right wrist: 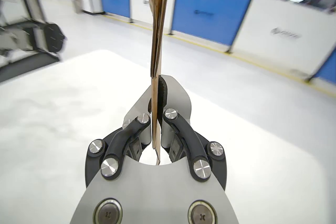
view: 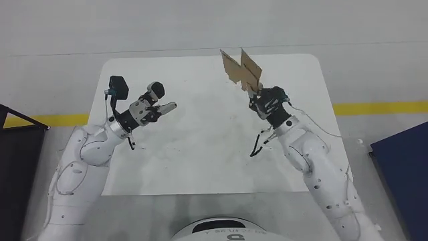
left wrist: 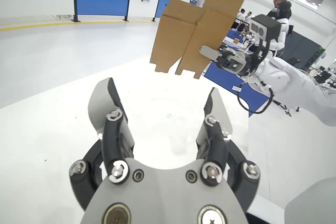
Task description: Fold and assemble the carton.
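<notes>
The right arm extends from 5 o'clock toward 1 o'clock of the table [view: 200, 161], with the forearm angled upward. The right claw [view: 253, 91] is clamped tight on one edge of the flattened carton [view: 239, 69]. The carton is held clear of the surface above the table's 1 o'clock area, standing on edge, with its panels and flaps fanning away from the claw. The left arm comes in from 7 o'clock with the elbow bent and the wrist raised. The left claw [left wrist: 161, 89] hangs over the 9 o'clock side, spread wide and holding nothing. It is aimed toward the carton and well apart from it.
</notes>
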